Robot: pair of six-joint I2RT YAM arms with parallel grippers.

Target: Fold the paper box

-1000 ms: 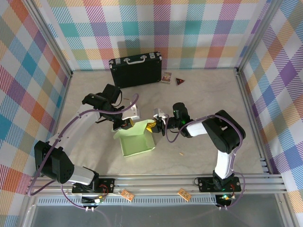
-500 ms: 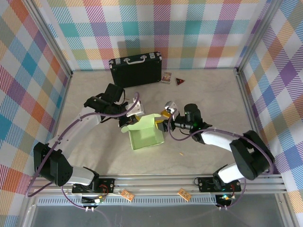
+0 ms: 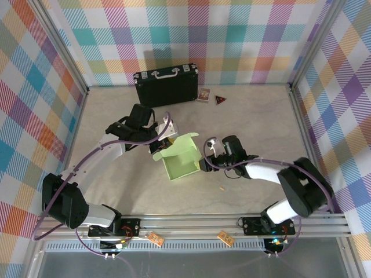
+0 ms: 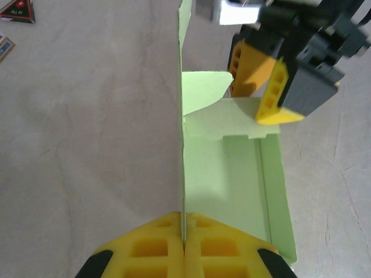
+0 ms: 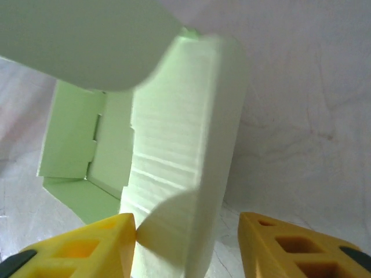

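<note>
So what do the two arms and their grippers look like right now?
The left arm and right arm match: white links between black joint housings, each with a purplish-grey cable looped loosely alongside. The left gripper and right gripper have dark bodies and bright yellow fingers moulded with rectangular pockets. I can read no markings on them.

You have bright, even light from overhead in the top view, with only soft shadows on the table (image 3: 261,116). In your right wrist view the paper box (image 5: 179,145) sits so close that it blurs; the left wrist view is sharp, its nearest edge slightly soft.
</note>
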